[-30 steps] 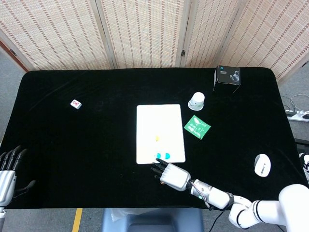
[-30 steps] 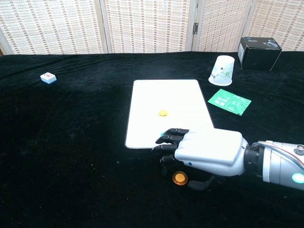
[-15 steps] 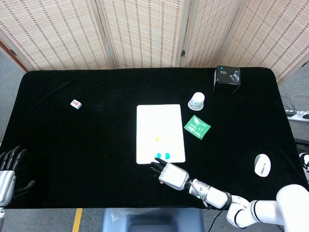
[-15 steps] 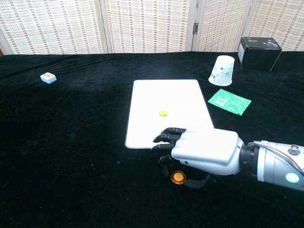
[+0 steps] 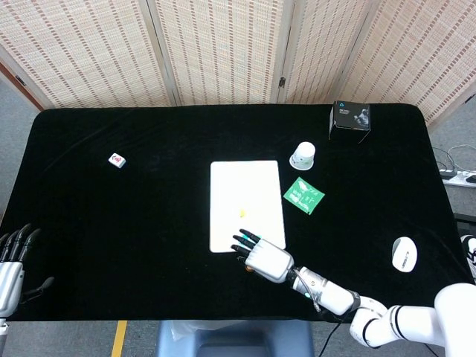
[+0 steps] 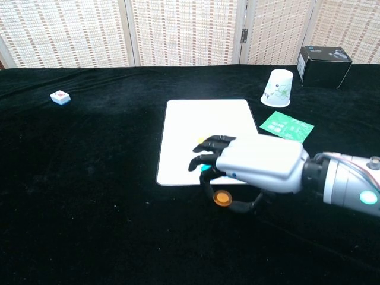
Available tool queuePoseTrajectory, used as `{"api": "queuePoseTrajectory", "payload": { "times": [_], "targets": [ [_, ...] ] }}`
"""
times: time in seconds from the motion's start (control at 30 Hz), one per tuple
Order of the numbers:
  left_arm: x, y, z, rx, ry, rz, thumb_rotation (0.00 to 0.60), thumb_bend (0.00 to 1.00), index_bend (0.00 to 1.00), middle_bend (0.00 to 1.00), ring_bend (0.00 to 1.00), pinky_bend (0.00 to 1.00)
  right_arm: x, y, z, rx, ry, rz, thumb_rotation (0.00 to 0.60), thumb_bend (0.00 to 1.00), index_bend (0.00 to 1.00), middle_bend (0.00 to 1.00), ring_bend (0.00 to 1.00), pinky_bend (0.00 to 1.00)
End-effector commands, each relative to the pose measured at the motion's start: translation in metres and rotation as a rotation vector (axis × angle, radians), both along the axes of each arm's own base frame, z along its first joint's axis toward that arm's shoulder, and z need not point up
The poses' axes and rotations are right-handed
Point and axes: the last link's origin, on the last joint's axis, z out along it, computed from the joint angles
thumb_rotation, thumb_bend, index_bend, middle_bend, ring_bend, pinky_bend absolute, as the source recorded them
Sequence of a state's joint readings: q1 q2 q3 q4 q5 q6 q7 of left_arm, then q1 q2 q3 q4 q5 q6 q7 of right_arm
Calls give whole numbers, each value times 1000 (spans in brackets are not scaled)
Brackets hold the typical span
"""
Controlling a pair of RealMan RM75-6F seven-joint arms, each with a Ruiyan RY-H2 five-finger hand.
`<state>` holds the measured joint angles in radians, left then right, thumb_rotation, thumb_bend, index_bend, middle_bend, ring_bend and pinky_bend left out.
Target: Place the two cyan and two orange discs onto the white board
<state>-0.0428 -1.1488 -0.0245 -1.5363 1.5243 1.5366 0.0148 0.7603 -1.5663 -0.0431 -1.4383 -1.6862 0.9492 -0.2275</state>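
My right hand (image 6: pixel 255 171) hovers over the front edge of the white board (image 6: pixel 208 119) and pinches an orange disc (image 6: pixel 223 198) between thumb and a finger. A second, yellow-orange disc (image 5: pixel 242 213) lies mid-board; in the chest view the fingers half hide it. A sliver of cyan disc (image 6: pixel 205 168) shows under the fingers; the hand (image 5: pixel 264 256) covers the cyan discs in the head view. My left hand (image 5: pixel 11 264) sits at the table's near left corner, fingers apart and holding nothing.
Right of the board lie a green packet (image 6: pixel 287 127) and an upturned white cup (image 6: pixel 278 88), with a black box (image 6: pixel 323 59) behind them. A small white tile (image 6: pixel 60 97) rests far left. A white mouse (image 5: pixel 404 254) lies at the right edge.
The right hand took hold of the orange disc that lay on the cloth in front of the board, lifted it and moved forward over the board's front edge. The left hand stayed put.
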Motion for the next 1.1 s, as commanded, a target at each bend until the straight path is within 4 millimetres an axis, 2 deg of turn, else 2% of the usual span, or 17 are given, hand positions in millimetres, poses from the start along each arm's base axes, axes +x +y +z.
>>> {"api": "queuePoseTrajectory", "payload": {
  "times": [0.03,0.17,0.2,0.23,0.47,0.8,1.1],
  "targets": [
    [0,0,0,-1,1,0,600,225,54,16,12,0,5,-14,10,-44,-21,-18,600,444,498,191,14,0],
    [0,0,0,-2,0,-1,600,225,54,16,13,0,7,-28,16,-86,-22,-42,600,445,498,191,15,0],
    [0,1,-1,-2,0,-1,600,225,54,16,12,0,5,-45,21,-131,-11,-74,600,445,498,191,15,0],
    [0,1,-1,-3,0,0,600,225,54,16,13,0,5,-51,22,-144,-2,-87,600,444,498,191,17,0],
    [0,1,-2,-8,0,2,600,225,53,16,12,0,2,-86,16,-204,33,-187,600,445,498,191,20,0],
    [-1,2,-3,-10,1,5,600,225,54,16,12,0,5,-109,-2,-229,67,-240,600,445,498,190,17,0],
    [-2,3,-3,-10,1,8,600,225,54,16,13,0,6,-119,-12,-230,78,-265,600,444,498,186,17,0]
  ]
}}
